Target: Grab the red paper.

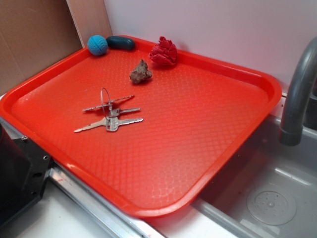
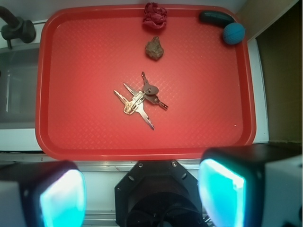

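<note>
The red paper (image 1: 164,51) (image 2: 155,15) is a deep-red crumpled ball lying against the far rim of the red-orange tray (image 1: 208,139) (image 2: 85,113). In the wrist view my gripper (image 2: 142,194) hangs high over the tray's near edge, far from the paper. Its two cyan pads (image 2: 222,191) stand wide apart with nothing between them, so it is open. The gripper itself does not show in the exterior view.
A brown rock (image 1: 140,72) (image 2: 154,48) lies just in front of the paper. A bunch of keys (image 1: 110,115) (image 2: 139,99) sits mid-tray. A blue ball (image 1: 97,44) (image 2: 234,33) and a dark green object (image 1: 120,42) (image 2: 215,18) occupy one far corner. A grey sink (image 1: 267,198) with a faucet (image 1: 297,94) adjoins the tray.
</note>
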Robot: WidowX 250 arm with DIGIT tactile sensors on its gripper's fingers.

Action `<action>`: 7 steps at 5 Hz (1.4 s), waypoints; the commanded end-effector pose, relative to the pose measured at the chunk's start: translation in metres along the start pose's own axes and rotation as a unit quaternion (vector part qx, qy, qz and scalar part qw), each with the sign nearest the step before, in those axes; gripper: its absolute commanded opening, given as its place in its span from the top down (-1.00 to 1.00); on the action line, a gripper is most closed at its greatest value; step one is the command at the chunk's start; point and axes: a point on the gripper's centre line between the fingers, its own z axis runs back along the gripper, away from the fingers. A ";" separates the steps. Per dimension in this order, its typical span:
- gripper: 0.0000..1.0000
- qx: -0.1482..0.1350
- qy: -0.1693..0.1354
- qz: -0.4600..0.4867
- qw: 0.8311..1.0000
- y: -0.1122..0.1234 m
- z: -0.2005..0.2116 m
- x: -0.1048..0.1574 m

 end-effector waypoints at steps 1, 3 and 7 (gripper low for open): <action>-1.00 0.000 0.000 0.000 1.000 0.000 0.000 0.000; -1.00 0.036 0.027 0.006 0.999 0.012 -0.058 0.052; -1.00 0.057 0.034 0.044 0.997 0.044 -0.104 0.087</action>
